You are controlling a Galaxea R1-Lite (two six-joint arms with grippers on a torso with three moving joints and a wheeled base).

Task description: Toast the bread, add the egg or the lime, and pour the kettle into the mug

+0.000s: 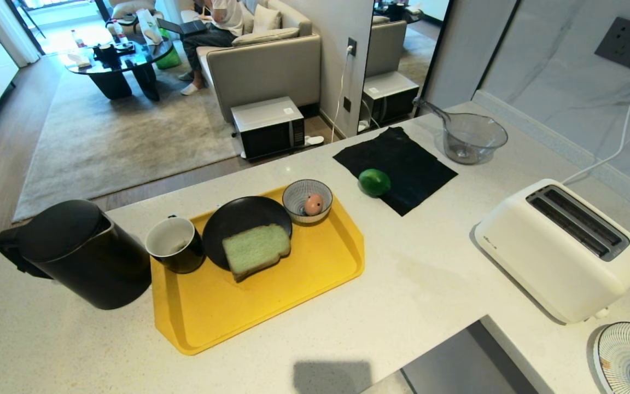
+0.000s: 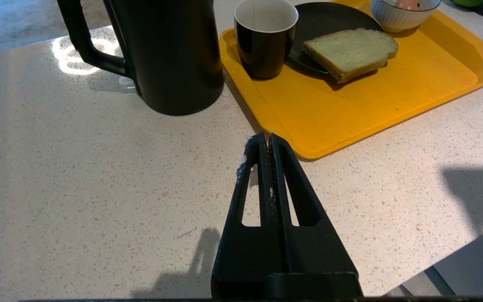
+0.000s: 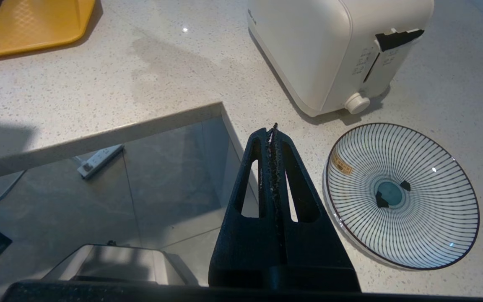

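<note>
The pale green bread (image 1: 256,249) (image 2: 350,51) lies half on a black plate (image 1: 238,219) on the yellow tray (image 1: 293,295) (image 2: 392,105). Beside it stands the black mug (image 1: 175,244) (image 2: 265,37), white inside. The egg (image 1: 313,204) sits in a small striped bowl (image 1: 293,200) at the tray's far corner. The lime (image 1: 374,182) rests on a black cloth (image 1: 402,158). The black kettle (image 1: 77,251) (image 2: 170,54) stands left of the tray. The white toaster (image 1: 564,249) (image 3: 329,50) is at the right. My left gripper (image 2: 267,136) hovers shut and empty over the counter near the tray's front edge. My right gripper (image 3: 271,130) is shut and empty near the counter's inner corner.
A striped plate (image 3: 401,195) (image 1: 629,358) lies in front of the toaster. A clear glass bowl (image 1: 471,138) stands at the back. The counter (image 1: 430,284) has a cut-out front edge with floor below. A person sits on a sofa beyond the counter.
</note>
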